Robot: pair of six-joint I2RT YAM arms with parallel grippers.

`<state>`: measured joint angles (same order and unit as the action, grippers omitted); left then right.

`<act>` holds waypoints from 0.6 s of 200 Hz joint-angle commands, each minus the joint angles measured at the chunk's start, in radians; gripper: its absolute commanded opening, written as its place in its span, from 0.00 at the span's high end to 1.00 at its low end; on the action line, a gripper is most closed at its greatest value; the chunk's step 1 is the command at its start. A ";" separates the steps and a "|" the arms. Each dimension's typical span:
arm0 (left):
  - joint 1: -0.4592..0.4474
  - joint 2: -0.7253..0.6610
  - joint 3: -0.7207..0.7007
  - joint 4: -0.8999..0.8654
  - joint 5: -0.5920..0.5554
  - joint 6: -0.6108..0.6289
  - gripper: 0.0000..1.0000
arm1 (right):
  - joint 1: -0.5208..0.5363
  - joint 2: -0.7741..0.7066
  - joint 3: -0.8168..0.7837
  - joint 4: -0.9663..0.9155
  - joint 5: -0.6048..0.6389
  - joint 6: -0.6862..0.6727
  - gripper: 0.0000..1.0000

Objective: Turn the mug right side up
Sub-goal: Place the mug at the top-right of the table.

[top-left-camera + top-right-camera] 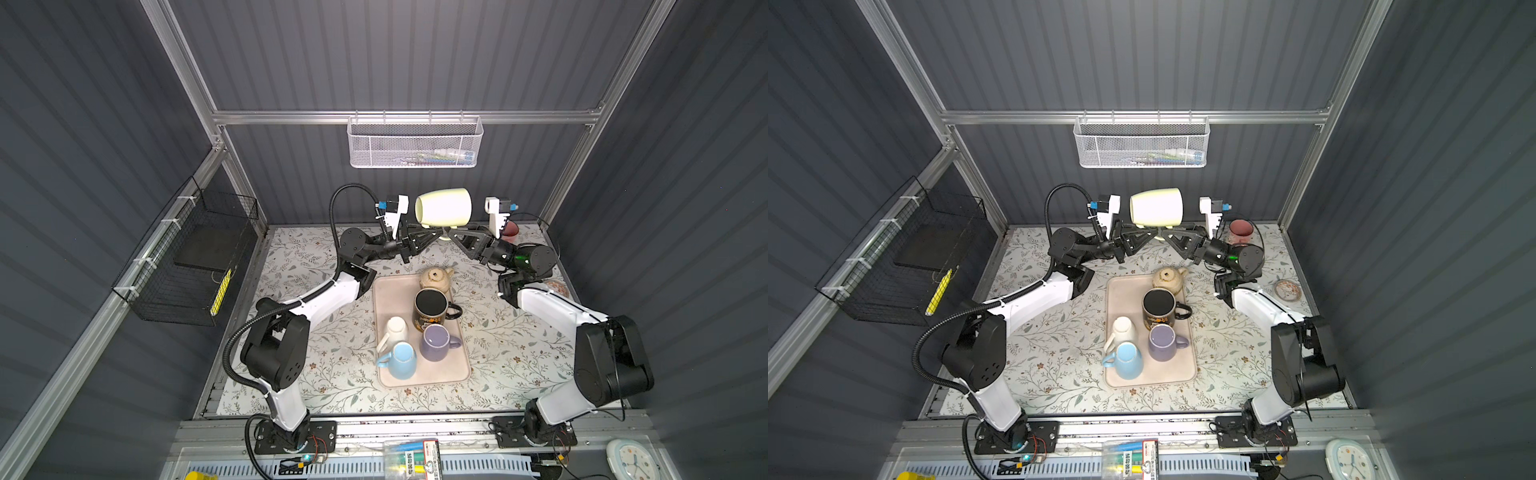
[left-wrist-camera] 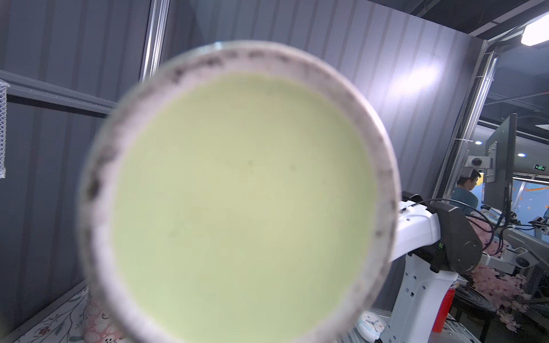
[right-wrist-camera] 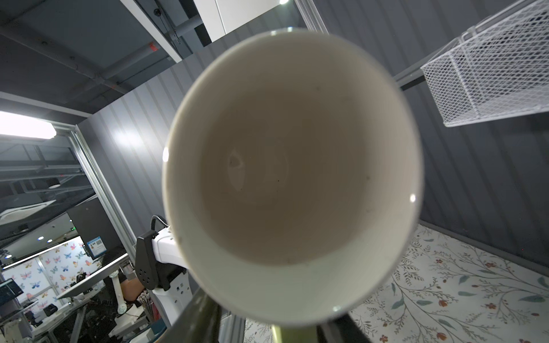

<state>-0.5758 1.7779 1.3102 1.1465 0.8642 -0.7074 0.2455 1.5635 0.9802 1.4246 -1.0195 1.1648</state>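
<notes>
Your pale yellow-green glazed ceramic mug (image 1: 444,208) hangs sideways in the air beyond the far end of the beige plastic tray (image 1: 457,370), left gripper (image 1: 436,235) clamped on its underside handle, right gripper (image 1: 454,235) alongside with jaws I cannot read; it looks rigid, slick and breakable, probably best held by the handle.

Tray (image 1: 442,374): set at the centre of the table (image 1: 332,374).
Carried on it: teapot (image 1: 435,279) at the far end; far mug (image 1: 432,309) just before the teapot; left mug (image 1: 395,330) and right mug (image 1: 438,343) side by side nearer; near mug (image 1: 401,359) before the left mug.
Raised mug (image 1: 444,207): suspended on its side above the far table edge.
Cup (image 1: 1240,232): placed in the far right corner.
Wire basket (image 1: 415,143): hung on the back wall.
</notes>
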 commanded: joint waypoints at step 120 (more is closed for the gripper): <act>-0.015 0.019 -0.003 0.126 -0.032 -0.067 0.71 | 0.010 -0.015 -0.010 0.035 0.055 -0.060 1.00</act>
<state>-0.5869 1.7985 1.3098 1.2427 0.8555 -0.7868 0.2497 1.5684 0.9821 1.4307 -1.0031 1.1408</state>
